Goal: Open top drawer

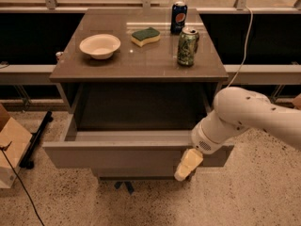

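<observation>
The pale cream-yellow gripper hangs at the end of a thick white robot arm that comes in from the right. It sits against the right end of the top drawer's front panel and dips just below the panel's lower edge. Whether it is spread or pressed together cannot be told.

The top drawer, a wide grey-brown box with a plain, handleless front, stands pulled out of the cabinet toward the camera. Its flat front faces the viewer. The long axis of the front runs left to right across the picture, and the side walls run back into the cabinet opening. The front rim is a lighter grey. The inside lies in shadow, showing only a dark floor and walls.

Above it is the brown-grey cabinet top. A shallow cream bowl stands on its left part, and the bowl's pale inside and outer side show. A green-topped yellow sponge lies near the middle at the back. A blue Pepsi can stands upright at the back right. A green drink can stands upright just in front of the blue one.

A brown cardboard box rests on the speckled floor at far left. A thin white cable hangs down at the right.
</observation>
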{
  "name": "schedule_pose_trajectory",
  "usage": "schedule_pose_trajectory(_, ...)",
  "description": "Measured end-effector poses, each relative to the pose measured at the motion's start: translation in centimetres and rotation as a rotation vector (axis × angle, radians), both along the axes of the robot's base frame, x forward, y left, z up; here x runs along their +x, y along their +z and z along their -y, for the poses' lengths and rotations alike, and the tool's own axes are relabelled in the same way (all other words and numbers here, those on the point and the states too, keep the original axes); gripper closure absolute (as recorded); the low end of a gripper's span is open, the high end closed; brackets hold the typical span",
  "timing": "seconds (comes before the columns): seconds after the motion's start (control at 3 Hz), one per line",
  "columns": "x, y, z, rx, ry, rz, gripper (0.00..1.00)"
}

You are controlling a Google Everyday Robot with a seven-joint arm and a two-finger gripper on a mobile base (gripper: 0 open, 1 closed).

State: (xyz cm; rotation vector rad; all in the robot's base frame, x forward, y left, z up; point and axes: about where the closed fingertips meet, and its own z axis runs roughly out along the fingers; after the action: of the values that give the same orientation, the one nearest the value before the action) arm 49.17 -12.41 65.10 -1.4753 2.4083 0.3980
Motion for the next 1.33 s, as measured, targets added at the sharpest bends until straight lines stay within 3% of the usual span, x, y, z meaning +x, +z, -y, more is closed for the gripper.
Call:
schedule_pose_trajectory(0.33, -3.4, -0.11, 0.81, 0.025, -0.022, -0.045, 0.27)
schedule_pose_trajectory(1.0, -3.4, 0.43, 0.81, 0.025, -0.022, -0.046, 0.78)
schedule_pose_trajectory(1.33, -3.42, 0.42, 0.81, 0.025, -0.022, -0.046, 0.65)
